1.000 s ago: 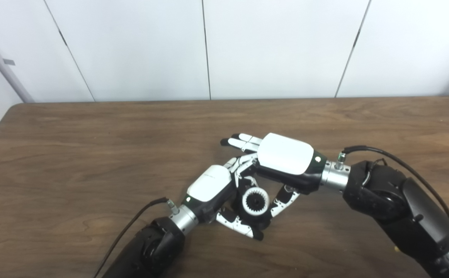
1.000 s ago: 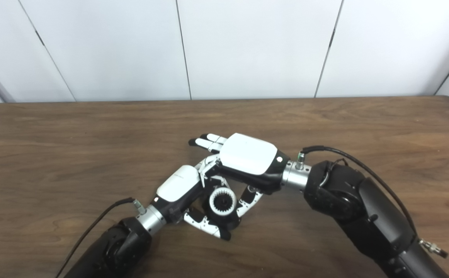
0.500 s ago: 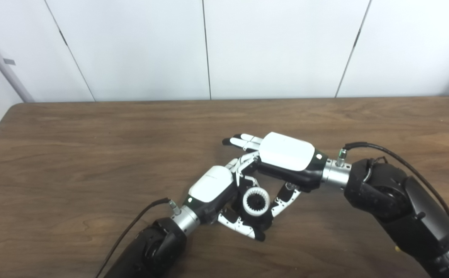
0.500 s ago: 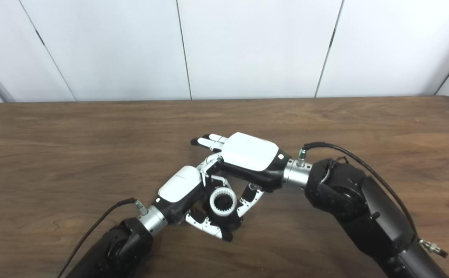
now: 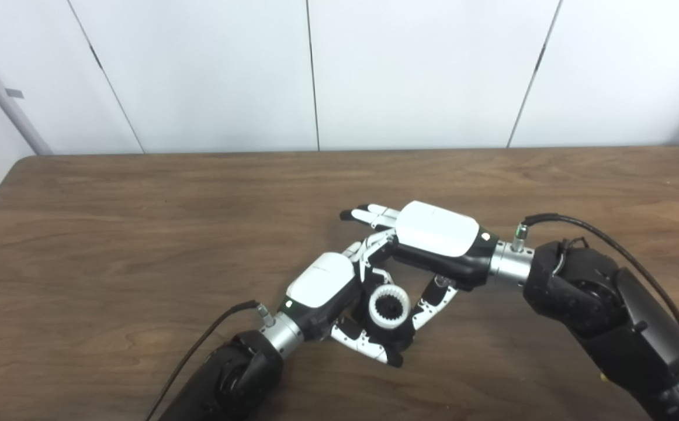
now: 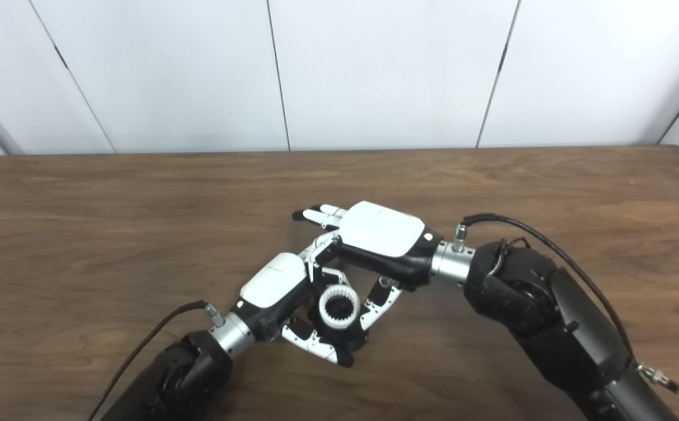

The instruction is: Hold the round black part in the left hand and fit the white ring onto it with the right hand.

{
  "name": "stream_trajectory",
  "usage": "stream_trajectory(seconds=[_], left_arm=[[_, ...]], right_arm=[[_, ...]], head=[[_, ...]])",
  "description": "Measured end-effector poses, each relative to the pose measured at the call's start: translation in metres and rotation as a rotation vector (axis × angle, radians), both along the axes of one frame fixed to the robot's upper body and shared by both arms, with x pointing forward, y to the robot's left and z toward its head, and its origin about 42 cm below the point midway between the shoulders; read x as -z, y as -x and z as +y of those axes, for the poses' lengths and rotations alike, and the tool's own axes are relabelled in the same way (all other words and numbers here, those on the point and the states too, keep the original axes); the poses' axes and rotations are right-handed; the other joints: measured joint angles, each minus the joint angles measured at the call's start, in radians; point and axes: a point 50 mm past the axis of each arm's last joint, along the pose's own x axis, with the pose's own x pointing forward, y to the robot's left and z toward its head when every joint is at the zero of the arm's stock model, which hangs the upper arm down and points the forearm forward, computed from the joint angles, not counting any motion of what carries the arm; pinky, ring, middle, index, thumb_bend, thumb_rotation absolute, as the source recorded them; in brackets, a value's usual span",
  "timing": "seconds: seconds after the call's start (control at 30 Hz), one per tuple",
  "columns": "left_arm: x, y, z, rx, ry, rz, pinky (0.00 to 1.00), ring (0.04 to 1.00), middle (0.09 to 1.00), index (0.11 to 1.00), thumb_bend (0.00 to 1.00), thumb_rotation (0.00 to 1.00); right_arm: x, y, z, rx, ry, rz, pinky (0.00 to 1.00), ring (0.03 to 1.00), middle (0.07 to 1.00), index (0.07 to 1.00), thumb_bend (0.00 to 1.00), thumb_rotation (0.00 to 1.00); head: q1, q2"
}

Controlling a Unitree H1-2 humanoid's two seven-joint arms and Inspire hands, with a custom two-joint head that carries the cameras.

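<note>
So the left robot hand (image 5: 323, 285) sits low over the surface (image 5: 141, 234), near the front middle, and it's grasping the black part (image 5: 395, 336). Its fingers curl around the part from the far side and its thumb (image 5: 363, 345) wraps under the near side, so the part is cradled between them. Only a bit of the part's black body shows around and below the ring; the rest is hidden by the fingers.

The ring (image 5: 388, 306) is white with a toothed inner edge, and it's sitting on top of the black part, facing up toward the cameras. There's a dark hub visible in the middle of it. Can't really tell whether it's fully seated or just resting there.

The right robot hand (image 6: 381, 235) comes in from the right and hovers just above and behind the left one, palm down. Its outer fingers (image 6: 316, 214) are stretched out flat and point left, and the others bend down toward the ring. Its thumb (image 6: 379, 305) hangs down just right of the ring, very close, though whether it actually touches is unclear. So can't really tell whether it's still holding the ring or has released.

Both dark forearms have cables running along them. Behind the brown wood surface is a plain white panelled wall (image 5: 421, 70).
</note>
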Motion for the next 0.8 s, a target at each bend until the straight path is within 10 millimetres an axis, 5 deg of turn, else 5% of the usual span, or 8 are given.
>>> stream_trajectory(seconds=[0.8], left_arm=[[-0.003, 0.003, -0.003, 0.007, 0.013, 0.007, 1.0, 0.908, 0.709, 0.481, 0.52, 0.06]], right_arm=[[0.018, 0.001, -0.009, 0.029, 0.009, 0.034, 1.0, 1.0, 0.809, 0.482, 0.52, 0.14]], head=[[0.003, 0.009]])
